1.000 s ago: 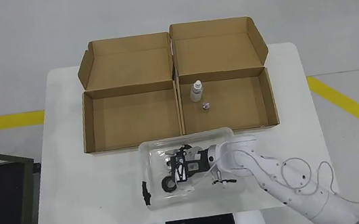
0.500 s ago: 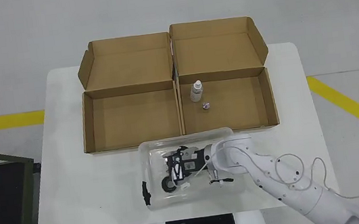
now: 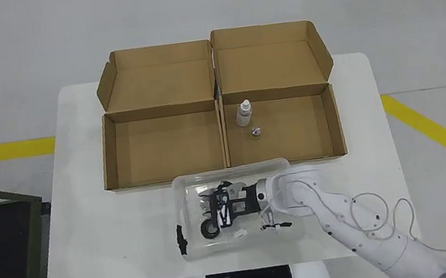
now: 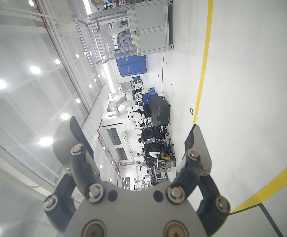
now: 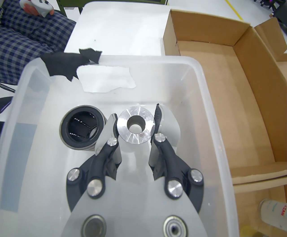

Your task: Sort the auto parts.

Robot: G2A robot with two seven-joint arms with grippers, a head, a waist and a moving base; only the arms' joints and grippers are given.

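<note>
A clear plastic bin [image 3: 231, 170] stands at the table's front with the parts in it. My right gripper [image 5: 135, 122] is down inside this bin [image 5: 201, 112], its two fingers pressed against opposite sides of a silver metal ring [image 5: 136, 138] that is being lifted off the floor. Right beside it lies a black linear bearing [image 5: 81, 128]. From above, the right gripper [image 3: 223, 207] is near the bin's middle, with the bearing [image 3: 210, 230] just in front of it. My left gripper [image 4: 134, 134] is open and holds nothing, with the room behind it.
Two open cardboard boxes sit behind the bin. The left box [image 3: 163, 147] holds nothing; the right box [image 3: 290, 130] holds a white bottle [image 3: 243, 113] and a small metal part [image 3: 257, 132]. A black scrap [image 5: 65, 64] and a white label [image 5: 105, 78] hang on the bin's wall.
My right gripper has shifted slightly inside the bin. The boxes and their contents have stayed put.
</note>
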